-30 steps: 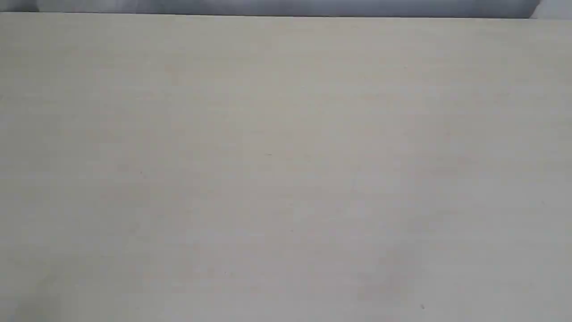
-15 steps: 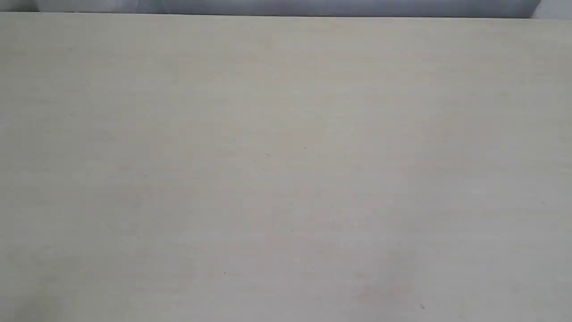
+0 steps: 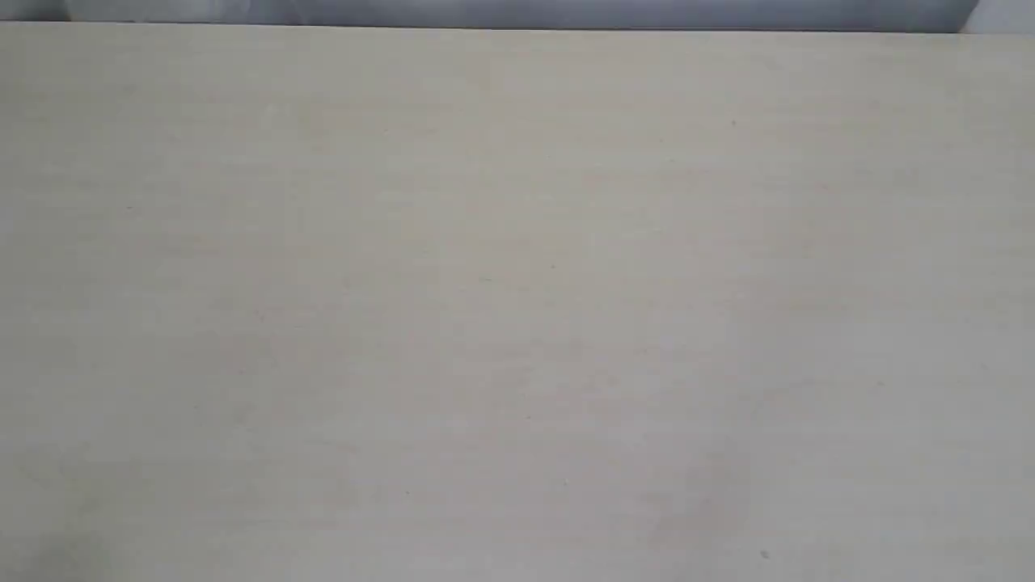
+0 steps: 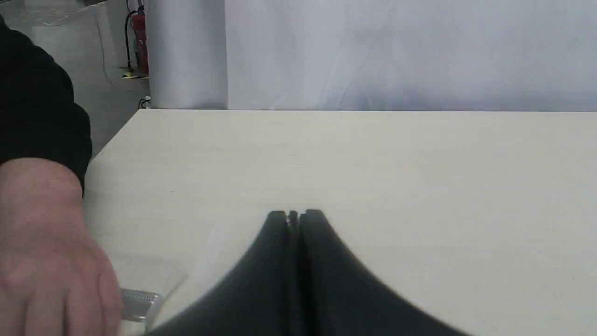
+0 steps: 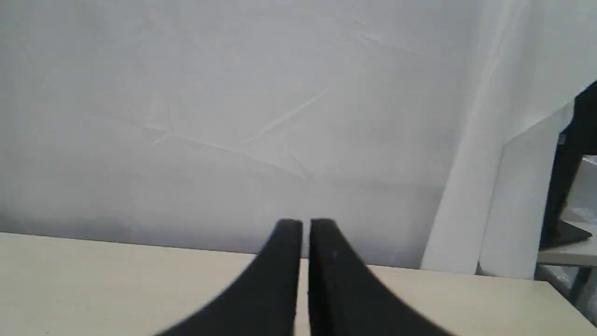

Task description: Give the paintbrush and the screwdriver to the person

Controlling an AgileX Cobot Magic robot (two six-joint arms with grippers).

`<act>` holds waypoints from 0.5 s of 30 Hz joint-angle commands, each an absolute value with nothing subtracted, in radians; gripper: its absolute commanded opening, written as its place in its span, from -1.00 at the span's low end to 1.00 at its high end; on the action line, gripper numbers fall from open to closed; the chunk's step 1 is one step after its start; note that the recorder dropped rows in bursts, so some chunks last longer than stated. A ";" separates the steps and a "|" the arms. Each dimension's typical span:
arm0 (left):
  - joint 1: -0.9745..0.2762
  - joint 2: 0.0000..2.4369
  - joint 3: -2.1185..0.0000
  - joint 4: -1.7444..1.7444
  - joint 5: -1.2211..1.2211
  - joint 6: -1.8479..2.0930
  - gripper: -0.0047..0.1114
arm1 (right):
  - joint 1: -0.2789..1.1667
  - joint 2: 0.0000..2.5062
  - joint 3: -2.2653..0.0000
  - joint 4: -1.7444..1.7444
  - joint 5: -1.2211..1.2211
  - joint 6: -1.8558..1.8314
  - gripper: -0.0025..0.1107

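In the left wrist view the person's hand (image 4: 42, 252), in a black sleeve, rests on the pale table (image 4: 373, 158) beside my left gripper (image 4: 294, 215), which is shut and holds nothing. Part of the paintbrush (image 4: 139, 304) shows from under the hand: its silver ferrule and some pale bristles; the handle is hidden. My right gripper (image 5: 305, 224) is shut with nothing in it and sits well above the table (image 5: 93, 280). The screwdriver is out of view. The exterior view shows only bare table (image 3: 517, 307), with no gripper, hand or tool.
A white curtain (image 5: 233, 116) hangs behind the table's far edge. Past the table corner, a red fire extinguisher (image 4: 140, 42) stands on the floor. A black stand (image 5: 569, 177) sits on a side surface.
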State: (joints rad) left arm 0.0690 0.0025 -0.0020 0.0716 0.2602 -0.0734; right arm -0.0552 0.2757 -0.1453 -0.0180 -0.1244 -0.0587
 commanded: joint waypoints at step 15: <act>0.063 0.000 0.000 0.067 0.249 -0.075 -0.92 | -0.087 0.149 0.000 -0.015 -0.098 -0.021 -0.88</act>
State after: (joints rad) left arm 0.0690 0.0025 -0.0020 0.0716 0.2602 -0.0734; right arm -0.0793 0.1564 -0.0048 -0.0158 -0.1030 -0.0267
